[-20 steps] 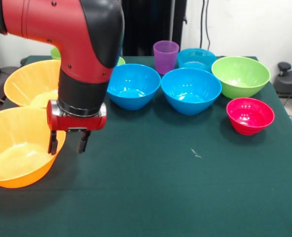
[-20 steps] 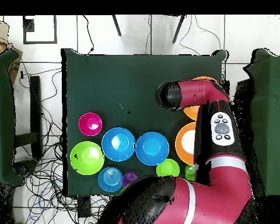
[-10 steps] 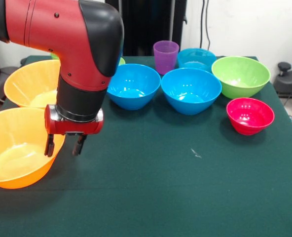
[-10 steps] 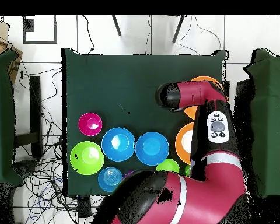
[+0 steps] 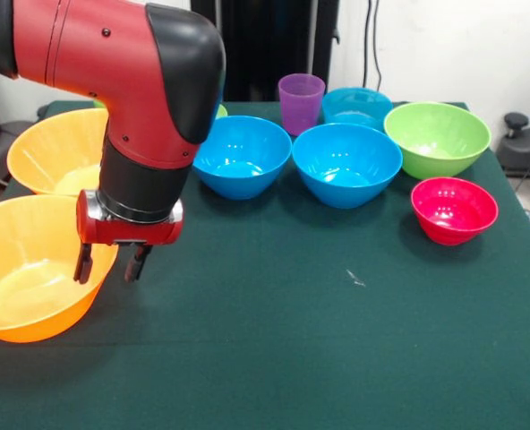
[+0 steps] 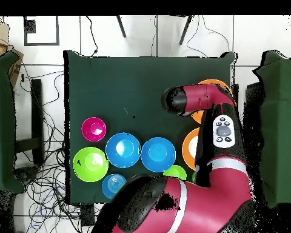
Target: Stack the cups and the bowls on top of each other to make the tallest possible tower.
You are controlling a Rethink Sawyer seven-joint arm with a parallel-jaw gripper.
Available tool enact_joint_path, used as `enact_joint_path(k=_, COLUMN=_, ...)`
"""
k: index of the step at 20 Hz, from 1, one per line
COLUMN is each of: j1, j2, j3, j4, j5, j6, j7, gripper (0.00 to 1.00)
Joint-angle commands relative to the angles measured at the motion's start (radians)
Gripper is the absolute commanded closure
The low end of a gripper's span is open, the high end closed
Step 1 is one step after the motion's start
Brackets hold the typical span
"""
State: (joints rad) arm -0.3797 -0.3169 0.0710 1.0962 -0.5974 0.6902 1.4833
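Over the near orange bowl (image 5: pixel 32 273) rim, the parted, empty gripper (image 5: pixel 106 264) could tip it if it closes off-center.

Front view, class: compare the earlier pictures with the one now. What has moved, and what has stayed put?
The claw has drifted left and slightly lower, so it now straddles the rim of the nearer orange bowl. It stays open and has gripped nothing. The bowls, the purple cup and the table are unchanged; nothing is stacked yet.
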Motion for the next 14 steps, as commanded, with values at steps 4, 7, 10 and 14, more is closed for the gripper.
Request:
enact_joint_path(k=4, j1=0.019, j2=-0.037, j3=0.033, j4=0.026, j5=0.011, j6=0.061, j7=-0.024, gripper=0.00)
enact_joint_path(k=7, j1=0.024, j2=-0.032, j3=0.021, j4=0.033, j5=0.000, j6=0.039, j7=-0.010, gripper=0.00)
enact_joint_path(k=10, j1=0.018, j2=-0.034, j3=0.027, j4=0.038, j5=0.005, j6=0.033, j7=-0.014, gripper=0.00)
enact_joint_path(k=14, j1=0.018, j2=-0.039, j3=0.026, j4=0.045, j5=0.003, j6=0.034, j7=-0.025, gripper=0.00)
